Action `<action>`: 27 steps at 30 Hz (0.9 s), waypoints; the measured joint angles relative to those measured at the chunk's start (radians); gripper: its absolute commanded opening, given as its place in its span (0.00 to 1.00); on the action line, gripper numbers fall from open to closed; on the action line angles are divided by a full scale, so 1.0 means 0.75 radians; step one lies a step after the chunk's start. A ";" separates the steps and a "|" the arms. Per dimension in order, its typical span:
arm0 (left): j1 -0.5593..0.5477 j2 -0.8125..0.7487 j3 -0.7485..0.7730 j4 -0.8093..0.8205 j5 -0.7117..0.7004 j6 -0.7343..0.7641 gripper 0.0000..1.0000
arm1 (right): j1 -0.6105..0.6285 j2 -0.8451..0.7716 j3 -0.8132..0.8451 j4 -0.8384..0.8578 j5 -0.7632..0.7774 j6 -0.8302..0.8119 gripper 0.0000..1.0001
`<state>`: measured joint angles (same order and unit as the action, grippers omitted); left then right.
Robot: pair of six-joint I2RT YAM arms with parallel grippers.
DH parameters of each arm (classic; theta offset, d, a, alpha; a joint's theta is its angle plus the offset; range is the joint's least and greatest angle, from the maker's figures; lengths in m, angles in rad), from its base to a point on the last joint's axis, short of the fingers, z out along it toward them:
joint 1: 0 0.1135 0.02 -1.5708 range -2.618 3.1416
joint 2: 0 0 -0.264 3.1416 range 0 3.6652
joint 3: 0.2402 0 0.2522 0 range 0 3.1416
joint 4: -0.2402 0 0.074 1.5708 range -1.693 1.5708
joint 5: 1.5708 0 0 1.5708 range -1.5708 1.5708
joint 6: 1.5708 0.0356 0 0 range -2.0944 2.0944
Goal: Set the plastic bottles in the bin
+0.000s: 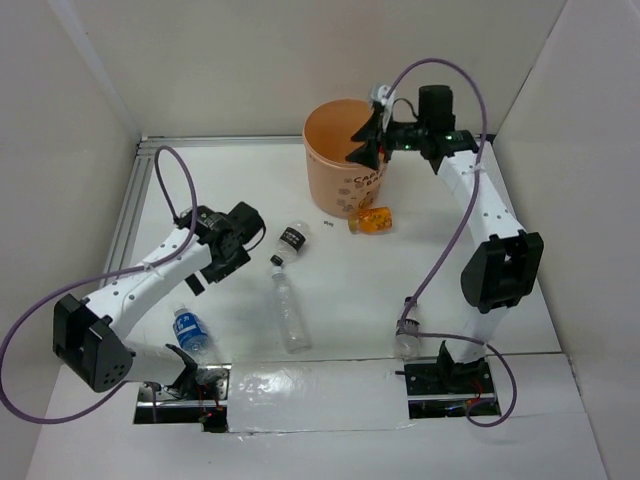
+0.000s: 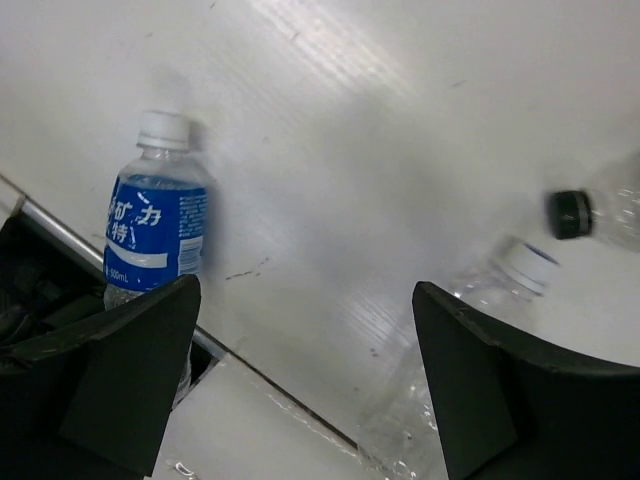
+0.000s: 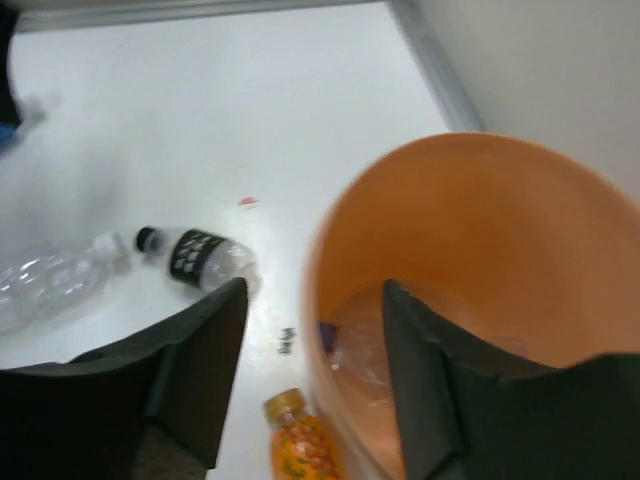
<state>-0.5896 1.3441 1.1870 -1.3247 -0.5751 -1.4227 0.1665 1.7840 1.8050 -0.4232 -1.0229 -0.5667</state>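
Bottles: five out on the table, at least one in the bin.
- Blue-label bottle lies at near left, cap toward the far left.
- Clear unlabelled bottle lies mid-table, its long axis running near to far and its white cap at the far end.
- Black-label bottle lies just beyond it, the two caps almost meeting.
- Orange bottle is on its side against the foot of the bin.
- A small clear bottle sits beside the right arm's base. Upright or lying, cannot tell.
- The right wrist view shows a clear bottle on the bin floor.

Right gripper hangs over the bin rim with its jaws spread and nothing between them. Judgement: this drop is done.

Left gripper hovers above the table with its jaws wide and empty. In its wrist view the gap frames bare table. The blue-label bottle is off toward the left finger and partly hidden by it. The clear bottle's cap is off toward the right finger.

Deciding relation: the left arm is nearer the three bottles at left and centre, and the right arm is nearer the orange bottle and the one by its base. The blue-label bottle's long axis runs crosswise to the line between the left fingers, so a sideways shift and a descent should suit, without rotating the wrist. Risk: smooth round bottles may roll when nudged.
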 measured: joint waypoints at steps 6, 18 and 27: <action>0.007 -0.074 0.170 0.053 -0.035 0.218 1.00 | 0.326 -0.099 -0.313 -0.207 0.087 -0.079 1.00; 0.014 -0.582 0.173 0.514 -0.068 0.754 1.00 | 0.692 -0.069 -0.480 -0.173 0.228 0.236 0.70; 0.015 -0.773 0.355 0.932 -0.074 1.133 1.00 | 1.012 0.341 -0.345 0.004 0.251 0.758 0.95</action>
<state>-0.5781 0.7643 1.4532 -0.6258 -0.6308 -0.5732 0.9257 2.0399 1.5463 -0.4202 -0.8349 0.0017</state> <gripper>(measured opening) 1.001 0.912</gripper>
